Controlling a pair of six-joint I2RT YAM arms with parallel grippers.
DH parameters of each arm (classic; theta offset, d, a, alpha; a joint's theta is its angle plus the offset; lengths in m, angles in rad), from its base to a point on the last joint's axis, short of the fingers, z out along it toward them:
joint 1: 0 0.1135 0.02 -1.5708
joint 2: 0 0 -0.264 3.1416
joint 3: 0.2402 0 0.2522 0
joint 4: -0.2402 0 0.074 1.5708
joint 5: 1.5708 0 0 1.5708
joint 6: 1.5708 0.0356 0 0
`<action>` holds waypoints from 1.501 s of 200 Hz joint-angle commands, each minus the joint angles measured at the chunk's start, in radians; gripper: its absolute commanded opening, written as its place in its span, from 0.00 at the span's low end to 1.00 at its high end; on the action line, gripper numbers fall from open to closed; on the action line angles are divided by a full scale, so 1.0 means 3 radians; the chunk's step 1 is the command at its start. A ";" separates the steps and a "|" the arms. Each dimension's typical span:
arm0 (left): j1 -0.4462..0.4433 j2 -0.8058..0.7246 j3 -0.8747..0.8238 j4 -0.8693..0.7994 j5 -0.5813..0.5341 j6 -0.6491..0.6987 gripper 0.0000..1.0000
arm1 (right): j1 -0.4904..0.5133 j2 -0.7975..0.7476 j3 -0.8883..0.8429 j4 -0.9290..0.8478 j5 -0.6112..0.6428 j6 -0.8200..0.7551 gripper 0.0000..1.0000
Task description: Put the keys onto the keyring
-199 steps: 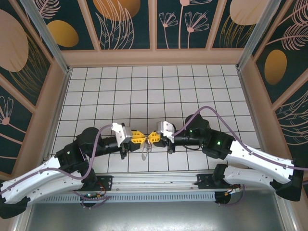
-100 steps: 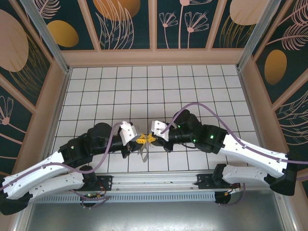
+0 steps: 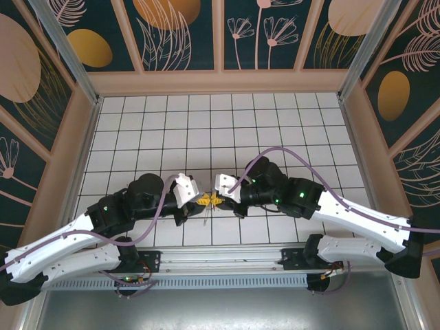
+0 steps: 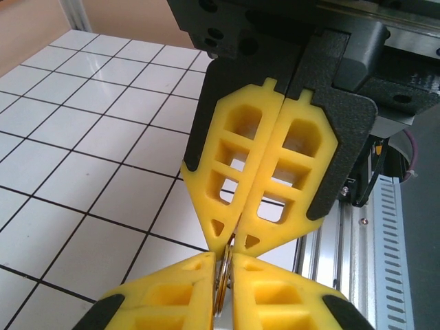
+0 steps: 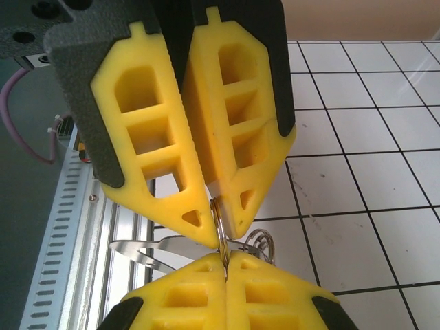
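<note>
right wrist — right end effector (image 5: pixel 225 267) pinches keyring (image 5: pixel 221 236)

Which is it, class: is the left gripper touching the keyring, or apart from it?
Touching. The left wrist view shows the left gripper slightly open around the keyring, its thin ring between the jaws.

A white tiled counter (image 3: pixel 206 124) with dark grid lines sits inside a pale wooden border (image 3: pixel 220 82). Dark teal wall panels (image 3: pixel 182 34) with line-drawn flowers and orange ovals rise around it. A slotted metal rail (image 3: pixel 220 282) runs along the near edge.
</note>
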 commanded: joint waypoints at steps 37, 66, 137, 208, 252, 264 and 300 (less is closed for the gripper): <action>0.0004 -0.0021 -0.0070 0.0200 0.0144 -0.0044 0.00 | 0.0066 0.0023 0.0137 0.0090 -0.0090 -0.0054 0.00; 0.0006 -0.0120 -0.0147 0.0361 0.0200 -0.0096 0.00 | 0.0064 -0.0028 0.0093 0.0159 -0.0162 -0.0040 0.00; 0.0004 -0.0659 -0.0583 0.1366 0.0312 -0.0266 0.00 | 0.0069 -0.0177 -0.0239 0.0556 -0.0417 0.0102 0.08; 0.0007 -0.0806 -0.0670 0.1528 0.0301 -0.0233 0.00 | 0.0065 -0.0275 -0.0403 0.0686 -0.0358 0.0225 0.09; 0.0004 -0.0806 -0.0674 0.1533 0.0311 -0.0224 0.00 | 0.0064 -0.0324 -0.0426 0.0680 -0.0284 0.0256 0.05; 0.0002 -0.0811 -0.0675 0.1528 0.0307 -0.0221 0.00 | 0.0065 -0.0331 -0.0431 0.0671 -0.0277 0.0261 0.06; 0.0005 -0.0848 -0.0688 0.1490 0.0292 -0.0219 0.00 | 0.0064 -0.0344 -0.0485 0.0707 -0.0276 0.0295 0.03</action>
